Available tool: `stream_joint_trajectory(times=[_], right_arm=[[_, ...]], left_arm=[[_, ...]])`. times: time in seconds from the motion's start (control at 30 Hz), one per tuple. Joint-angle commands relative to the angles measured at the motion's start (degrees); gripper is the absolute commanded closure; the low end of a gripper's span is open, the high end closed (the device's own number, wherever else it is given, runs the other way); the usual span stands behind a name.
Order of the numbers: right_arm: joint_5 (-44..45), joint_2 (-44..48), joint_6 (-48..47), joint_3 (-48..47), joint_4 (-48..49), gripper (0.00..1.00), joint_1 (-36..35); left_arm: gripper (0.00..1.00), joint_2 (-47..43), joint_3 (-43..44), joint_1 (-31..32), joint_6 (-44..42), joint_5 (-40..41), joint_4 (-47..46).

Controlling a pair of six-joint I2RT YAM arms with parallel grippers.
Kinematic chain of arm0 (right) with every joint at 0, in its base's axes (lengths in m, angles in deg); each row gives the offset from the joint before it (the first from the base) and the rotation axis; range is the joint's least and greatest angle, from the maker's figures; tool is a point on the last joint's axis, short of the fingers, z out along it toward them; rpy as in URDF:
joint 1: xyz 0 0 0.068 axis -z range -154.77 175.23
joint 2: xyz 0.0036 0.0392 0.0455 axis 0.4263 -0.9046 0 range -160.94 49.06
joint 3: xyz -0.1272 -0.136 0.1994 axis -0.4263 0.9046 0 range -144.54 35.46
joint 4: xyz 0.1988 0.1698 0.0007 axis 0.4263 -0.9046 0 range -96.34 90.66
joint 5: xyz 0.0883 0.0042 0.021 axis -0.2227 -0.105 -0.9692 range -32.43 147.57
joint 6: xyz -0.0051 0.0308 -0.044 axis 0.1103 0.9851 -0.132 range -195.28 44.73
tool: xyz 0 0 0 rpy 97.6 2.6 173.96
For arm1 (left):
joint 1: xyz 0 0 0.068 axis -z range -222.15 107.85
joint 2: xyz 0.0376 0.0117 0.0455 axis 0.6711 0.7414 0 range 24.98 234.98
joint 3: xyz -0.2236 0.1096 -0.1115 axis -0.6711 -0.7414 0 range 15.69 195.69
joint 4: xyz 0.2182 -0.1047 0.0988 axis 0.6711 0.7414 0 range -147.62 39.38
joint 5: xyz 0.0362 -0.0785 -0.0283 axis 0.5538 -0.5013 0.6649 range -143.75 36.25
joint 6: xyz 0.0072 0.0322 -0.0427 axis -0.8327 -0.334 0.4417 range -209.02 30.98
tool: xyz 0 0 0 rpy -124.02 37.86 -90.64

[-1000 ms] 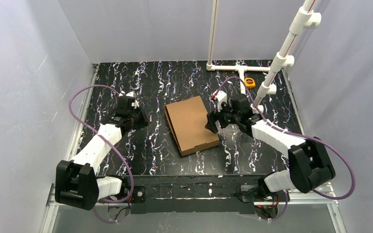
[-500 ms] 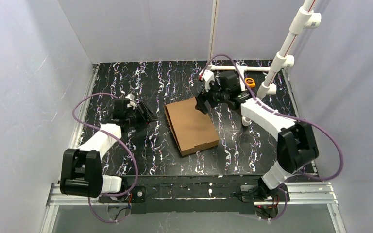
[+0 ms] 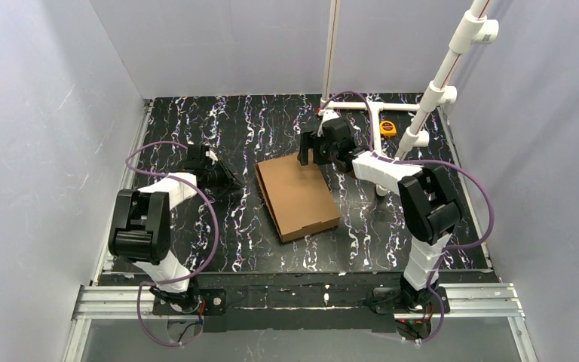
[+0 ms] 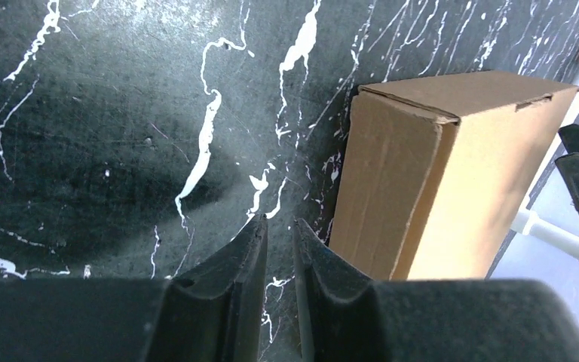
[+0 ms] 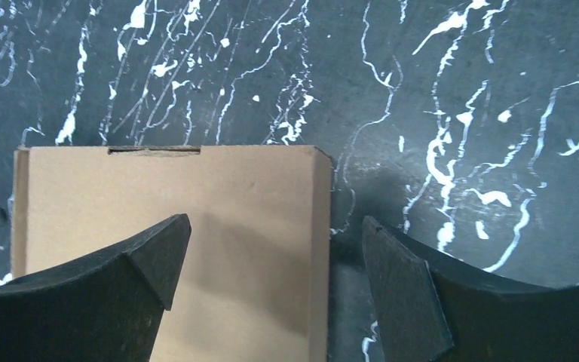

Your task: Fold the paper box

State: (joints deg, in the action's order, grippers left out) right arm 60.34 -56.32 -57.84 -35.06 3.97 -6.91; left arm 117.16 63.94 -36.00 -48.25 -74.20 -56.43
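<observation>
Black table (image 3: 219, 226) with white marbling, pale grey walls (image 3: 45, 113) on three sides. White pipe frame (image 3: 437, 90) stands at the far right corner, with a small orange object (image 3: 388, 127) on the table at its foot.

Paper box (image 3: 298, 196): folded shut, lying flat about the middle of the table and turned a little, so that one corner points to the near edge. Lid down. The right wrist view shows a narrow slot along the lid's edge.

Left gripper (image 4: 279, 226): low over the table on the box's left, between the box and the left edge, pointing at the box's side wall. Fingers (image 4: 234, 256) nearly together with only a thin slit between them; nothing in it. Near the box, apart from it.

Right gripper (image 5: 275, 222): at the box's far corner, fingers spread wide. One finger (image 5: 151, 256) is over the lid, the other over bare table just past the box's edge, so the jaws straddle that edge. Whether either finger touches the cardboard I cannot tell from these views; nothing is clamped.

Both arms reach inward from the near edge, elbows raised.
</observation>
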Motion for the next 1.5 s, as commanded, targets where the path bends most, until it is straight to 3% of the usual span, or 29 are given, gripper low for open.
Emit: stream_joint_trajectory(times=[0.0, 0.4, 0.5, 0.67, 0.77, 0.9, 1.0, 1.07, 1.13, 1.3, 1.47], right_arm=[[-2.33, -1.11, 7.28, 0.48, 6.19, 0.10, 0.09], [-11.59, -3.21, 9.41, 4.09, 10.29, 0.27, 0.80], [-11.95, -3.26, 9.29, 4.25, 10.49, 0.29, 0.78], [-12.58, -3.50, 8.81, 4.05, 10.18, 0.32, 0.77], [-13.64, -4.07, 8.69, 3.82, 10.00, 0.35, 0.68], [-14.42, -4.48, 7.91, 3.39, 9.45, 0.35, 0.20], [-14.69, -4.26, 7.43, 3.52, 9.14, 0.35, 0.06], [-14.55, -4.09, 6.93, 3.59, 8.91, 0.35, 0.06], [-14.42, -3.93, 6.64, 3.65, 8.78, 0.35, 0.06], [-13.22, -3.96, 5.91, 3.11, 8.20, 0.33, 0.06], [-13.40, -4.35, 5.62, 2.85, 7.91, 0.33, 0.06]], left_arm=[[0.83, 1.75, 2.45, -0.24, -0.37, -0.97, -0.12], [0.94, 2.66, 2.78, -0.70, -1.64, -0.54, 0.95], [1.00, 2.01, 2.92, -0.70, -1.79, 2.17, 4.35], [1.00, 1.32, 3.81, -0.70, -1.13, 8.00, 8.75], [1.00, 5.51, 8.71, 0.11, 0.43, 3.57, 7.68], [1.00, 13.83, 23.04, 5.96, -0.89, -3.59, 7.67], [1.00, 17.92, 32.02, 10.35, -3.68, -3.44, 12.66], [1.00, 18.01, 32.61, 11.66, -4.51, -2.33, 14.23], [1.00, 16.08, 30.10, 11.74, -4.69, 0.13, 14.96], [1.00, 4.87, 23.09, 9.00, -7.04, 17.90, 21.10], [1.00, -8.24, 14.85, 2.14, -8.57, 17.26, 19.24]])
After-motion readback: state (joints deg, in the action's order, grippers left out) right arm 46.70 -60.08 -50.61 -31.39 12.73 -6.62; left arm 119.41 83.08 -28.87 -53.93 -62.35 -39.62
